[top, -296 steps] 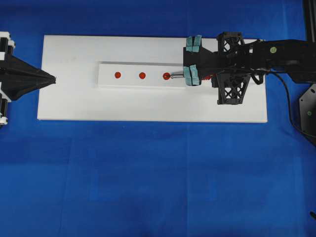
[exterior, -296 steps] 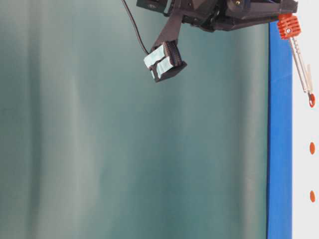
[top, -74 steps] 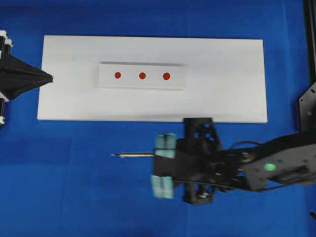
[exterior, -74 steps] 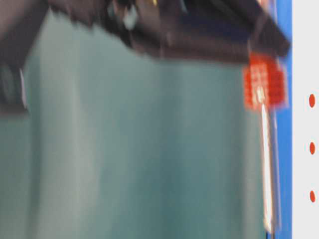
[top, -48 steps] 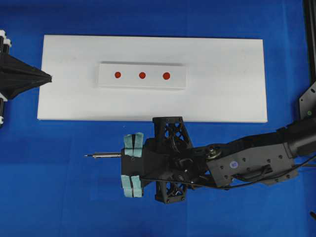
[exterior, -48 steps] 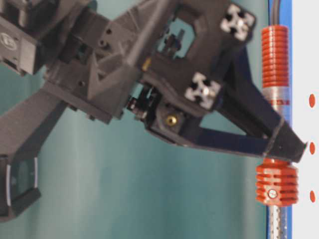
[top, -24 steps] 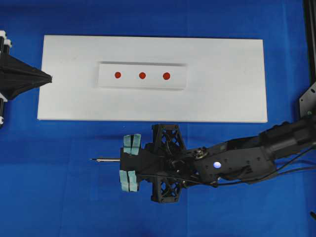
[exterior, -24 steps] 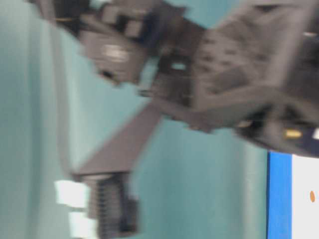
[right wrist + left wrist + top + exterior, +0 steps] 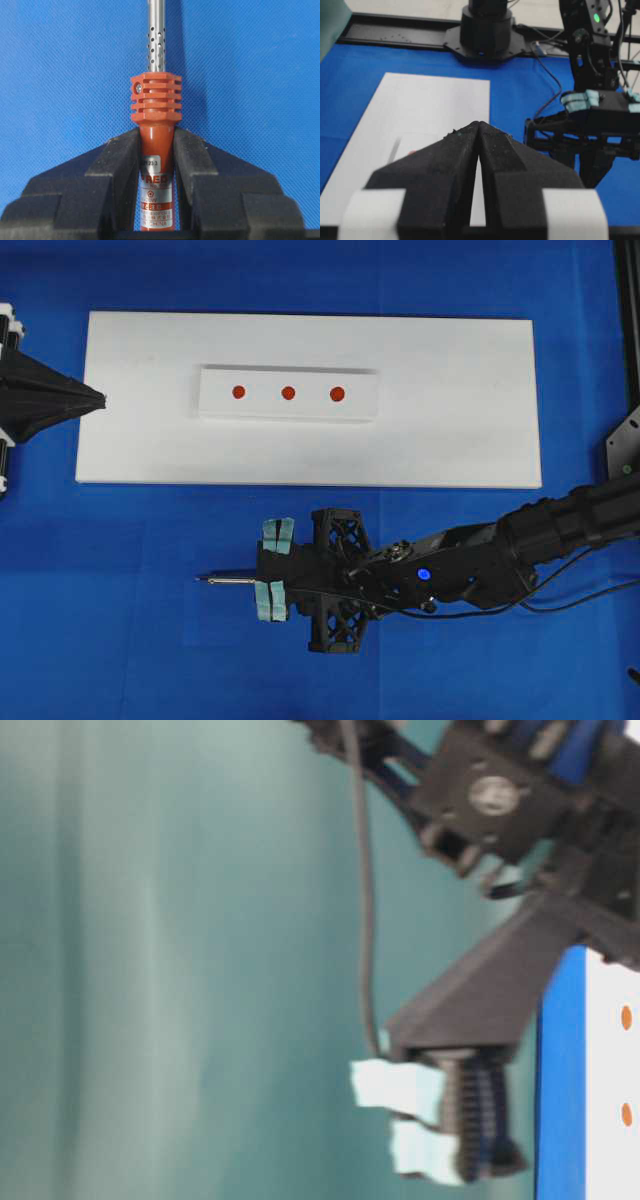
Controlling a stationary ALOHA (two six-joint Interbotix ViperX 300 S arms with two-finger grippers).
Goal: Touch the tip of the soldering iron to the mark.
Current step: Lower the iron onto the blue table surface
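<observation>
My right gripper (image 9: 268,580) (image 9: 156,136) is shut on the soldering iron (image 9: 156,107) by its orange-red handle. It hangs over the blue cloth in front of the white board. The grey shaft (image 9: 228,580) points left, level with the cloth. The mark (image 9: 288,393) is the right-hand red dot on the white block (image 9: 262,406), well beyond the iron's tip and untouched. In the table-level view the mark (image 9: 626,1016) is hidden behind my right arm. My left gripper (image 9: 98,398) (image 9: 476,126) is shut and empty at the board's left end.
The white board (image 9: 450,430) carries the block and lies on a blue cloth (image 9: 120,620). The iron's black cord (image 9: 585,595) trails right along my right arm (image 9: 480,565). In the left wrist view my right arm's base (image 9: 487,30) stands beyond the board.
My right gripper has carried the iron much nearer the table's front edge and to the left, the wrist rolling. The left gripper has not moved.
</observation>
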